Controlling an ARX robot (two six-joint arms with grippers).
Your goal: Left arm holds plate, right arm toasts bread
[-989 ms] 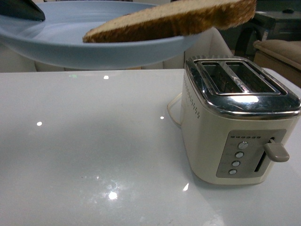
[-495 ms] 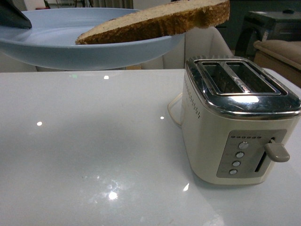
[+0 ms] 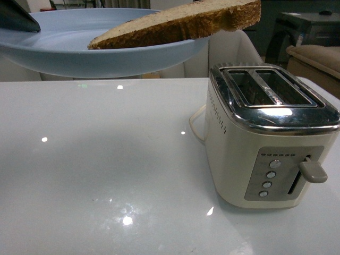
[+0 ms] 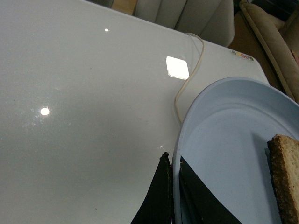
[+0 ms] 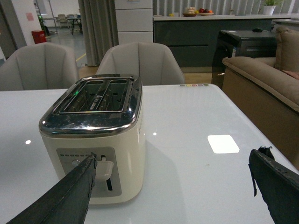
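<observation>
On plate point(image 4: 219, 135) rim, clamped left pincer point(image 4: 173, 158)

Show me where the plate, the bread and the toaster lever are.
plate point(image 3: 79, 61), front view, on its pale blue outer wall.
bread point(image 3: 180, 24), front view, on the middle of the slice's face.
toaster lever point(image 3: 313, 171), front view, on its knob.

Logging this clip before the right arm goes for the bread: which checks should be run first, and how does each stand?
1. Grip: left tool shut on plate rim: ok.
2. Load: bread lies on plate, one end past the rim: ok.
3. Picker: right tool open, empty: ok.
4. Target: toaster slots empty: ok.
5. Start: lever up: ok.
6. Approach: right tool lined up with bread: not ok, bread absent from right wrist view.
</observation>
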